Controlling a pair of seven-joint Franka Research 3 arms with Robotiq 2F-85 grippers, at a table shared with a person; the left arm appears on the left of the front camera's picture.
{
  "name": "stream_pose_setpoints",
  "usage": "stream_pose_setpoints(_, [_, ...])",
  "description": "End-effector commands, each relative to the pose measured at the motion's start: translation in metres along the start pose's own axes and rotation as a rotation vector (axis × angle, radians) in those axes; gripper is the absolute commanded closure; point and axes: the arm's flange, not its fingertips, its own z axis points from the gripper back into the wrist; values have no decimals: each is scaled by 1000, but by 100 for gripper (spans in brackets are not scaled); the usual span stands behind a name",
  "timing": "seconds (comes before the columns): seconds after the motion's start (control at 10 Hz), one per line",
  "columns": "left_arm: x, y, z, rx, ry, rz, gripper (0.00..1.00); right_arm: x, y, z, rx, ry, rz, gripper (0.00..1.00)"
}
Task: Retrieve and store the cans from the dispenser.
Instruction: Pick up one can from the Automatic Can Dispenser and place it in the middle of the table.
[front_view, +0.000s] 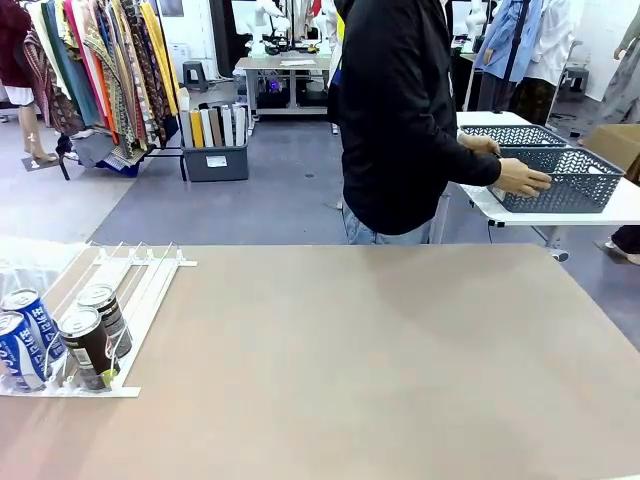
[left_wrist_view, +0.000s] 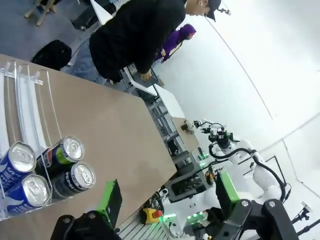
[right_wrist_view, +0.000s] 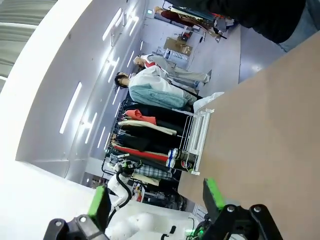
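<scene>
While my left hand (left_wrist_view: 167, 197) hangs over the near edge of the tabletop (front_view: 380, 360), its two green-tipped fingers stand wide apart and hold nothing. My right hand (right_wrist_view: 156, 200) is wide open too, with nothing between its fingers. Four cans stand in the white dispenser (front_view: 150, 275), which lies flat at the far left corner of the tabletop. They are all bunched at the end of the lanes nearest me. The two blue cans (front_view: 20, 348) are on the left, and the two dark cans (front_view: 95, 335) are just beside them on the right. Across the tabletop, a person (front_view: 400, 120) in a black top is turned toward another white table, with both hands on a dark grey basket (front_view: 570, 180).
</scene>
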Motion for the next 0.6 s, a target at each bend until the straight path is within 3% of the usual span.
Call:
stream_pose_setpoints(0.0, [2,-19,-2,-7,11,-36,0,1,21,-4,4,0,32,0])
stream_pose_setpoints(0.4, [2,-19,-4,8,25,-18,0,1,21,-4,4,0,32,0])
stream_pose_setpoints(0.5, [4,-35,-9,130,179,-55,0,1,21,-4,4,0,32,0])
